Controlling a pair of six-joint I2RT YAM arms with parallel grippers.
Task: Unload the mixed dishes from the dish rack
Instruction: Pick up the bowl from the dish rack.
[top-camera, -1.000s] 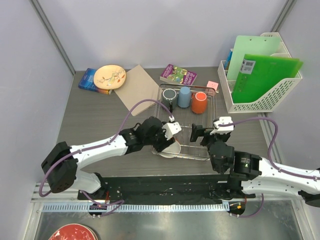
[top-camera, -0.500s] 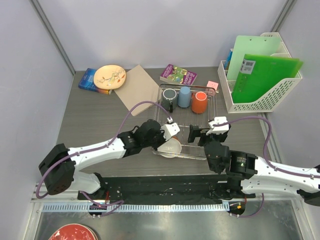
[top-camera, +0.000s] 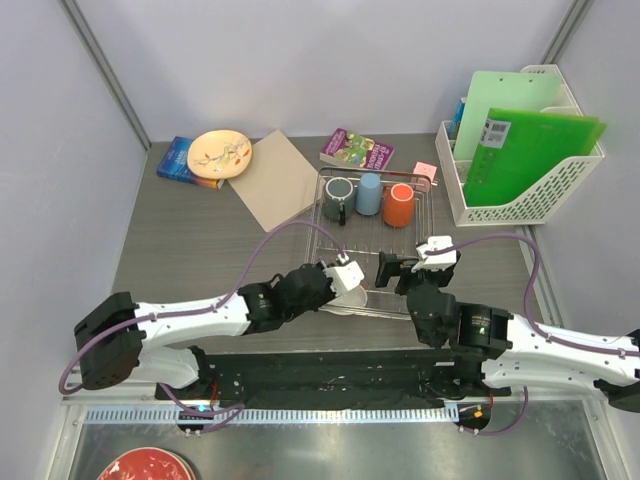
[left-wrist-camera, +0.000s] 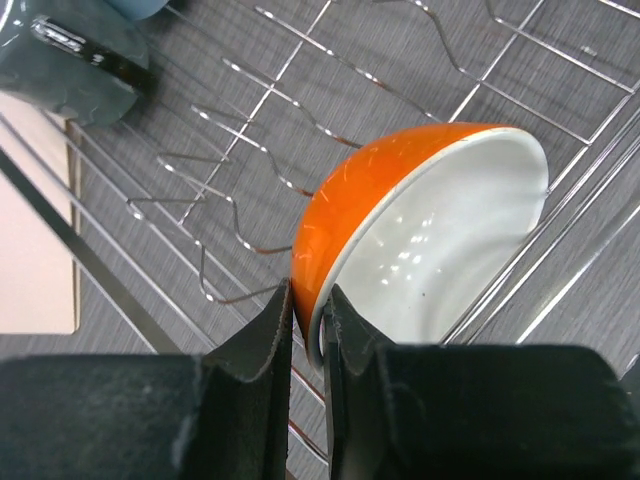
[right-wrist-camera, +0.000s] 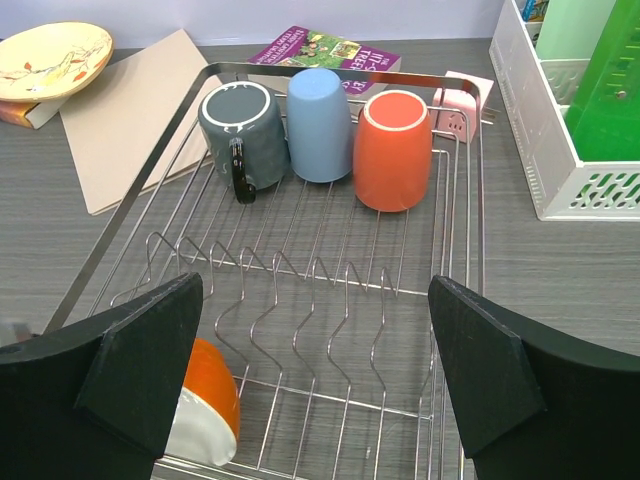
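The chrome dish rack (top-camera: 431, 215) holds a grey handled mug (top-camera: 338, 193), a light-blue cup (top-camera: 369, 193) and an orange cup (top-camera: 398, 204), all upside down along its far end. My left gripper (left-wrist-camera: 308, 300) is shut on the rim of a small bowl (left-wrist-camera: 430, 240), orange outside and white inside, tilted at the rack's near left corner (top-camera: 350, 303). My right gripper (right-wrist-camera: 315, 370) is open and empty over the rack's near right part. In the right wrist view the bowl (right-wrist-camera: 205, 410) lies by my left fingertip (right-wrist-camera: 140, 360). A cream plate (top-camera: 220, 153) rests outside the rack at the far left.
The cream plate sits on a blue book (top-camera: 180, 162) beside a tan board (top-camera: 275, 178). A purple book (top-camera: 357, 150) and a pink note (top-camera: 425, 171) lie behind the rack. A white lattice basket (top-camera: 520, 190) with green folders stands at the right. A red plate (top-camera: 145, 466) lies below the table edge.
My left gripper has closed on the bowl at the rack's near left corner. My right gripper has stayed nearly still.
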